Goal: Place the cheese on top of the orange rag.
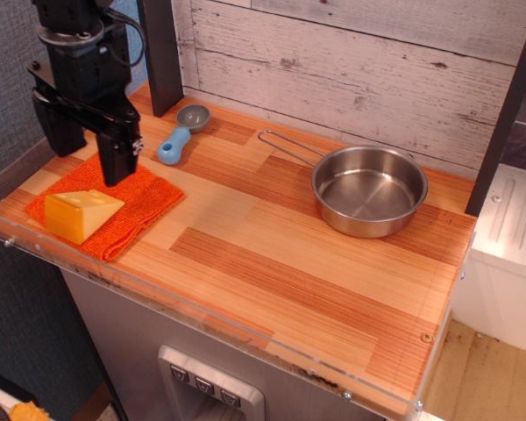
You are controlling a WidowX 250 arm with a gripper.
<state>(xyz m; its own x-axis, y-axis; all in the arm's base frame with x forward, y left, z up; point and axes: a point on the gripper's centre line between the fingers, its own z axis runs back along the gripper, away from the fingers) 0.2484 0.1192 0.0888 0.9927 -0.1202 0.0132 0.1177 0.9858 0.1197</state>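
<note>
The cheese (81, 214), a yellow-orange wedge with a paler top, rests on the orange rag (136, 200) at the table's front left corner. The rag lies flat, and the cheese sits on its front left part. My black gripper (86, 151) hangs above the back of the rag, just behind the cheese and apart from it. Its jaws are open and empty. One finger (115, 162) shows clearly over the rag.
A steel pan (369, 189) with a wire handle stands at the back right. A blue-handled measuring scoop (179, 136) lies behind the rag. A dark post (161, 53) and a white plank wall (351, 61) close the back. A clear acrylic lip (202, 320) runs along the front edge.
</note>
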